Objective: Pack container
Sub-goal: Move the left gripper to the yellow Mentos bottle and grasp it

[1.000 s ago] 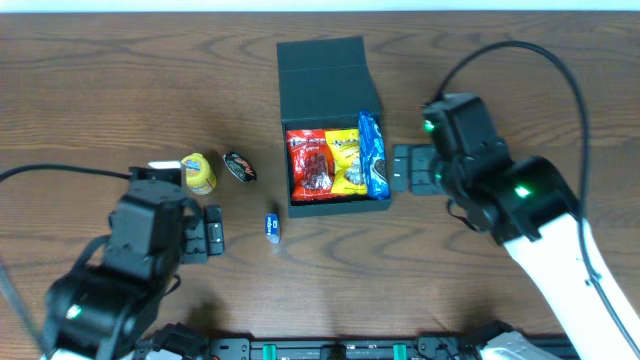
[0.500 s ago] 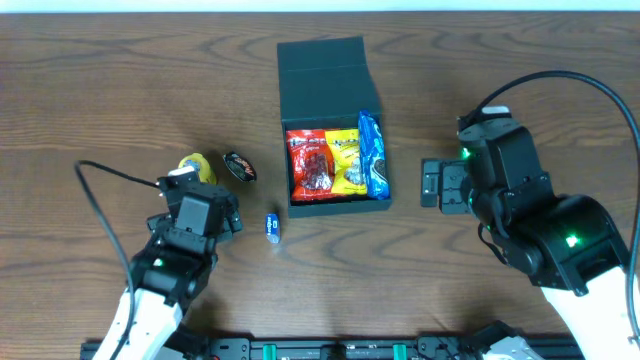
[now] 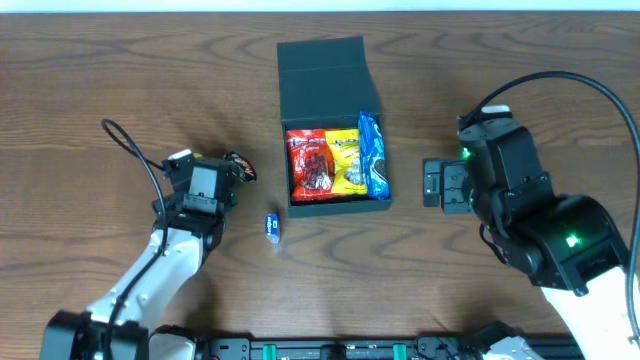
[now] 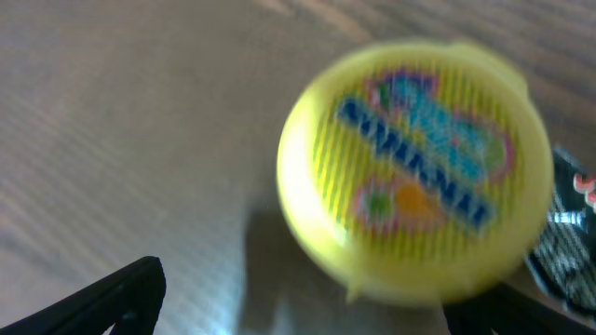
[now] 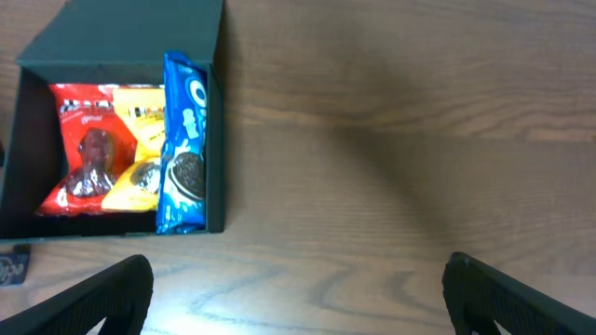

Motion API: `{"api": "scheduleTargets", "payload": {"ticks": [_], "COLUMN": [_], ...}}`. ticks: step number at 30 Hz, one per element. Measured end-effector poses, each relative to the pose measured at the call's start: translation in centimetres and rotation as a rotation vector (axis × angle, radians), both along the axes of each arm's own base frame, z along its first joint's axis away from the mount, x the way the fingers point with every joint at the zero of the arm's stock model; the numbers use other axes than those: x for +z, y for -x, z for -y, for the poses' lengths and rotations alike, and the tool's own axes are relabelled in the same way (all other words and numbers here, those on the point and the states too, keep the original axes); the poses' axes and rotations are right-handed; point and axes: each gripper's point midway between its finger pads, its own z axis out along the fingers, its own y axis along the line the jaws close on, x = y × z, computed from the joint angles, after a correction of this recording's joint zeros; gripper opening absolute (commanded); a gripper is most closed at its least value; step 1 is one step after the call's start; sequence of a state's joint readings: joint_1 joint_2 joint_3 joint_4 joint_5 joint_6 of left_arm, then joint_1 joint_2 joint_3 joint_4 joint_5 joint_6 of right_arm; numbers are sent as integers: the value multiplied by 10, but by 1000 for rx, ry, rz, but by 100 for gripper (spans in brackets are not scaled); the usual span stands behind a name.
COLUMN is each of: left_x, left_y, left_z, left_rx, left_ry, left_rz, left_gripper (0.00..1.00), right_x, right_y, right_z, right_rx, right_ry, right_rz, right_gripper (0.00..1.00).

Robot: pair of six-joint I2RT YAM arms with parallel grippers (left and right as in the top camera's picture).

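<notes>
The dark teal container (image 3: 322, 72) stands open at the table's middle, its lid folded back. Inside lie a red packet (image 3: 310, 165), a yellow packet (image 3: 347, 165) and a blue Oreo packet (image 3: 373, 155). My left gripper (image 3: 205, 175) is over a round yellow cup, which it hides from overhead. In the left wrist view the yellow cup (image 4: 410, 172) sits just ahead of my open left gripper (image 4: 298, 312). My right gripper (image 3: 430, 185) is open and empty, to the right of the container (image 5: 130, 33), above bare wood (image 5: 298, 298).
A black snack packet (image 3: 243, 166) lies just right of my left gripper and shows at the edge of the left wrist view (image 4: 570, 242). A small blue packet (image 3: 272, 225) lies in front of the container's left corner.
My left arm has moved forward and right, and now covers the yellow cup from overhead. My right gripper drew back to the right from the container and then stayed still.
</notes>
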State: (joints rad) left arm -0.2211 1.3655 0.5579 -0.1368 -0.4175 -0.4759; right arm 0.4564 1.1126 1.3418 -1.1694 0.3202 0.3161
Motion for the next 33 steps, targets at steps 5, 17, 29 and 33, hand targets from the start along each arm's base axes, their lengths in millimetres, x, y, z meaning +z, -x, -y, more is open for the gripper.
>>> {"api": "scheduleTargets", "payload": {"ticks": [5,17,29,33], "left_x": [-4,-19,-19,-19], "left_y": [-22,-35,-42,-42], "left_z": [4,3,-3,-3], "left_rx": [-44,-62,-74,-79], "left_ry": [38,51,32,29], "left_rz": [50,56,68,66], "left_gripper": [95,95,70,61], "right_x": [1,3,5,5], "right_y": [-2,-3,-5,-6], "right_z": [1,1,0,0], "right_rx": [-2,-3,-3,-3], "right_ry": [7,6,1,1], "right_rz": [9,19,30,31], "right_gripper": [99,99,99,99]}}
